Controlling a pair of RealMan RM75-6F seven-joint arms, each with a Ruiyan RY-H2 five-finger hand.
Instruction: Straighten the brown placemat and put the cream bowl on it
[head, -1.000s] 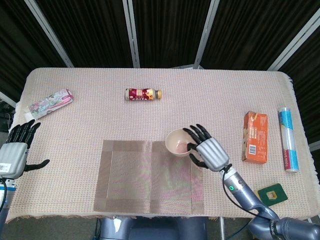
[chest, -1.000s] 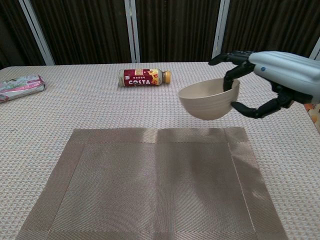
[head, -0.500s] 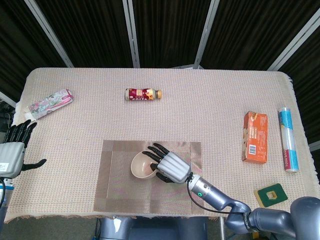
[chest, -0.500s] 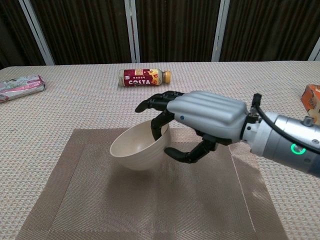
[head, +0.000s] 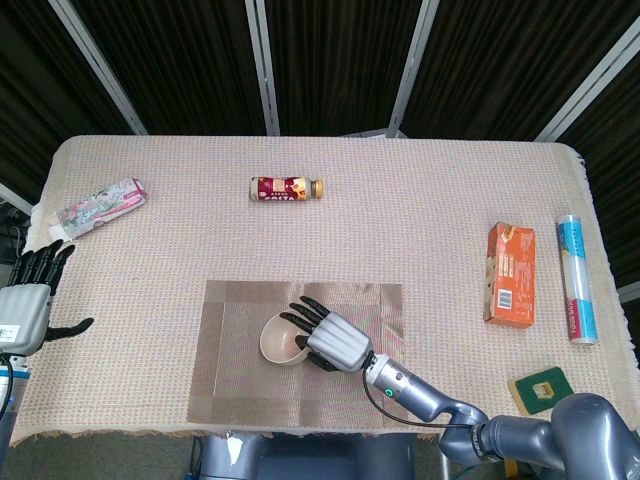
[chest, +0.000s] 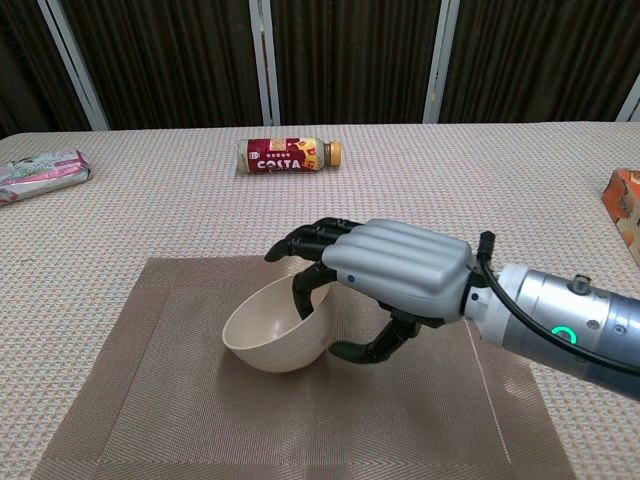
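Observation:
The brown placemat (head: 240, 380) (chest: 150, 420) lies flat and square to the table's near edge. The cream bowl (head: 280, 338) (chest: 270, 330) sits tilted near the mat's middle, its base at or just above the weave. My right hand (head: 332, 340) (chest: 395, 275) holds the bowl by its right rim, fingers hooked inside and thumb under the outer wall. My left hand (head: 28, 300) hangs off the table's left edge, fingers apart and holding nothing; the chest view does not show it.
A Costa bottle (head: 286, 188) (chest: 288, 155) lies on its side at the back. A floral pouch (head: 100, 206) (chest: 40, 172) is at the far left. On the right are an orange box (head: 510, 272), a blue tube (head: 577, 278) and a green card (head: 543, 387).
My right hand carried the bowl from beyond the mat's far right corner leftward and down to the mat's middle. The left hand stayed nearly still.

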